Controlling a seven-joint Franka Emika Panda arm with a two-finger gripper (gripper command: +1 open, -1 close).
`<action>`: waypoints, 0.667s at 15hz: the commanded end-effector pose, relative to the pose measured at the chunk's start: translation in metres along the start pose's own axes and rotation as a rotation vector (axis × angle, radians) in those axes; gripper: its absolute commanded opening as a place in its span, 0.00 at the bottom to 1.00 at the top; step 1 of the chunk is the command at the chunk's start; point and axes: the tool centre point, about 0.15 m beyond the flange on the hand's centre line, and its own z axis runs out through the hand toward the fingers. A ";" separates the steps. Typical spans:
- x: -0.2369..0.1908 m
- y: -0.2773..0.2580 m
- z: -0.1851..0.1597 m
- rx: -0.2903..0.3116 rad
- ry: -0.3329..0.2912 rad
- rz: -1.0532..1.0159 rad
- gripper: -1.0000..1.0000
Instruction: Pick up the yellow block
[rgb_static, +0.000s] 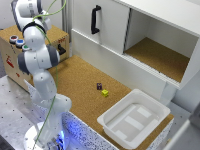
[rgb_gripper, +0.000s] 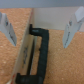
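The yellow block (rgb_static: 105, 92) is a tiny bright cube on the cork surface, near the middle of the exterior view. A tiny dark purple cube (rgb_static: 99, 86) lies just beside it, apart from it. My gripper (rgb_static: 62, 50) hangs high at the exterior view's left, far from both cubes. In the wrist view my gripper (rgb_gripper: 40, 30) is open and empty, its two pale fingers (rgb_gripper: 6, 27) spread wide. Neither cube shows in the wrist view.
A white tub (rgb_static: 135, 117) stands on the cork at the exterior view's lower right, close to the cubes. A white cabinet with a black door handle (rgb_static: 95, 19) and an open shelf (rgb_static: 160, 57) lines the back. A wooden box (rgb_static: 12, 50) stands behind the arm. Its black handle shows in the wrist view.
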 end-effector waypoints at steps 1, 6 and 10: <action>-0.012 0.082 0.043 0.156 0.027 0.056 1.00; -0.002 0.160 0.069 0.087 0.030 0.026 1.00; 0.008 0.231 0.093 0.032 0.048 -0.026 1.00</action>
